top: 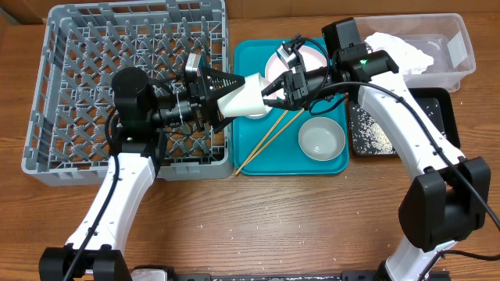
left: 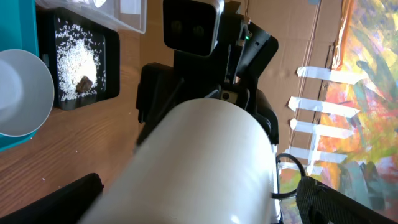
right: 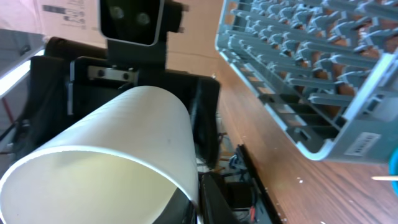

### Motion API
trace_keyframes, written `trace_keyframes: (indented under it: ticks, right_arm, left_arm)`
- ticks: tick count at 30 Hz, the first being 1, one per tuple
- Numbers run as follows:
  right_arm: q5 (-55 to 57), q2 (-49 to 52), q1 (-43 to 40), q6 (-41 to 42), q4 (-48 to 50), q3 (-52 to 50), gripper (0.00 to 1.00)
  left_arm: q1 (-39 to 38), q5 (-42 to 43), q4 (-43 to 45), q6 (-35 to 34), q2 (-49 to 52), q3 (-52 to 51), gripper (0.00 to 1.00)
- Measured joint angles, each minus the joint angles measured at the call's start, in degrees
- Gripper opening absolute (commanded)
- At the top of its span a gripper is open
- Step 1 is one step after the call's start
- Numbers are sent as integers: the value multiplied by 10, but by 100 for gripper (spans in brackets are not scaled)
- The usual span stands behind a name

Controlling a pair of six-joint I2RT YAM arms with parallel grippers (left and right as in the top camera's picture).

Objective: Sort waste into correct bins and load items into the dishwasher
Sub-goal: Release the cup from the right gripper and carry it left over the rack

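A small white cup (top: 246, 97) hangs sideways over the left edge of the teal tray (top: 254, 160). My right gripper (top: 271, 90) is shut on the cup's rim, seen close in the right wrist view as cup (right: 118, 143) and gripper (right: 202, 186). My left gripper (top: 234, 98) stands open with its fingers (left: 68, 199) straddling the cup's base (left: 205, 168). On the tray lie a white bowl (top: 321, 139), chopsticks (top: 269, 140) and a plate (top: 306, 56) partly hidden by the right arm. The grey dish rack (top: 47, 101) sits at the left.
A clear tub (top: 457, 47) holding a crumpled napkin (top: 402, 48) stands at the back right. In front of it is a black tray (top: 437, 117) with rice (top: 371, 133) and a brown lump (left: 84, 81). Bare wooden table lies in front.
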Motion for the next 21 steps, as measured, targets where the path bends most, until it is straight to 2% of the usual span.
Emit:
trace_keyframes:
  ticks: [3, 5, 9, 11, 13, 14, 16, 17, 19, 21]
  right_arm:
    - [16, 0, 0, -13, -4, 0, 4]
    - [18, 0, 0, -17, -4, 0, 4]
    - [9, 0, -1, -22, -3, 0, 4]
    - [3, 0, -3, -22, -4, 0, 4]
    - [-1, 0, -3, -21, -4, 0, 6]
    - [-2, 0, -3, -21, -5, 0, 11]
    - [3, 0, -3, -23, -5, 0, 42]
    - [9, 0, -3, -24, -6, 0, 54]
    - [18, 0, -3, -25, -6, -1, 66]
    - [29, 0, -4, -27, -9, -1, 72]
  left_arm:
    - [0, 3, 0, 0, 0, 0, 98]
    - [0, 5, 0, 0, 0, 0, 91]
    - [0, 9, -5, 2, 1, 0, 57]
    - [0, 15, -3, 3, 4, -1, 44]
    - [0, 18, 0, 8, 4, -1, 40]
    - [0, 19, 0, 7, 4, -1, 40]
    - [0, 19, 0, 9, 4, -1, 44]
    - [0, 19, 0, 9, 4, -1, 44]
    - [0, 19, 2, 9, 4, 0, 43]
    - [0, 20, 30, 16, 4, -1, 45]
